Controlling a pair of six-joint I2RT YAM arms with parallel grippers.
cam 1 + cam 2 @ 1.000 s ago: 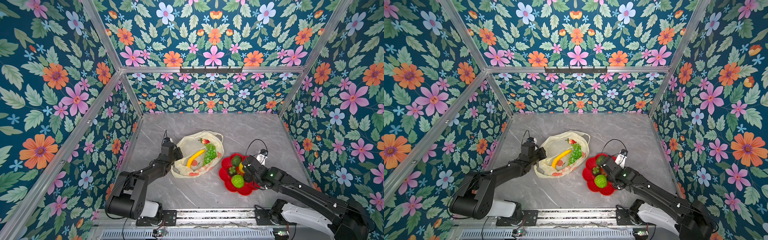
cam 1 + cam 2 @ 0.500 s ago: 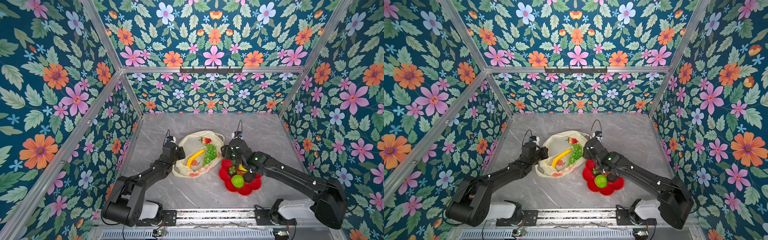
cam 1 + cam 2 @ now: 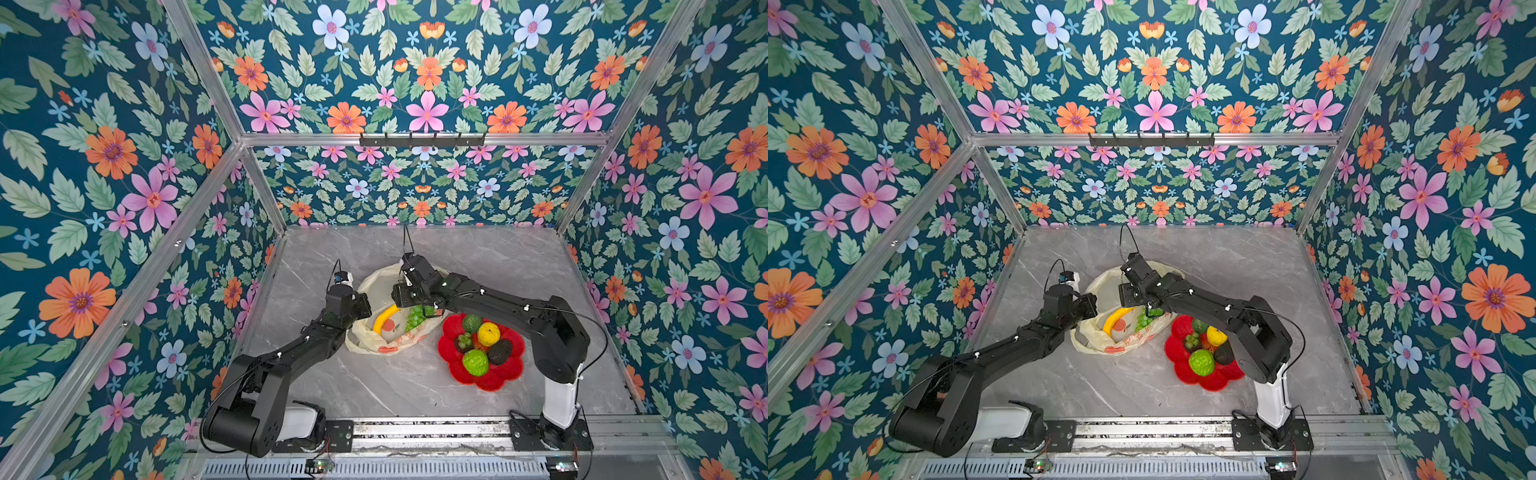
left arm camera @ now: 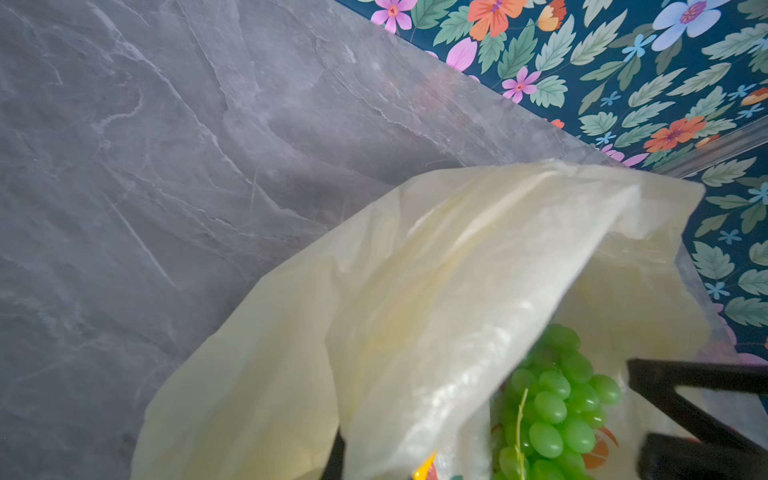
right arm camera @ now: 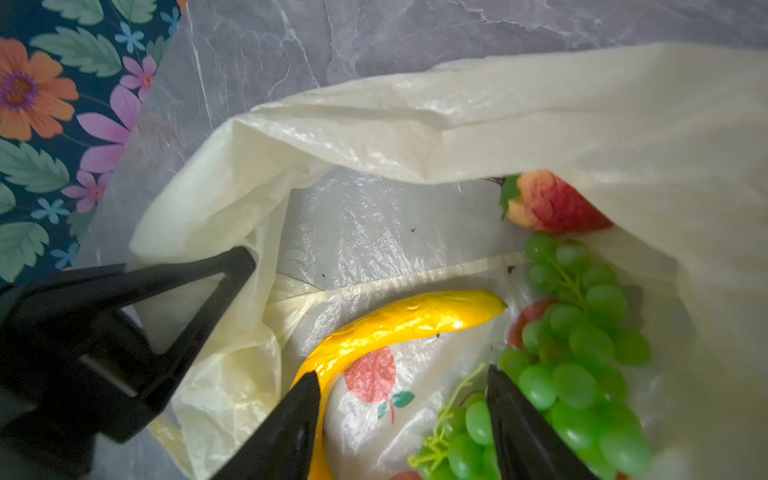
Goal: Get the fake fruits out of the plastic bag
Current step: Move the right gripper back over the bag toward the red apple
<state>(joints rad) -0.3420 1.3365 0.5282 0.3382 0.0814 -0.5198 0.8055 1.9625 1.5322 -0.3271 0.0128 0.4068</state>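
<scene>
Left pincer [image 5: 245, 259] pinches the crinkly plastic bag [image 5: 374, 137]; right pincer [image 5: 402, 374] gapes near glossy curved banana [image 5: 407, 320].

No words or numbers are legible anywhere. The plastic bag [image 3: 365, 338] carries red lettering [image 3: 401, 341] along its near edge in both top views [image 3: 1133, 338], but it is too small and crumpled to read. In the right wrist view, a red fruit print [image 5: 370, 374] on the bag has no words.
</scene>
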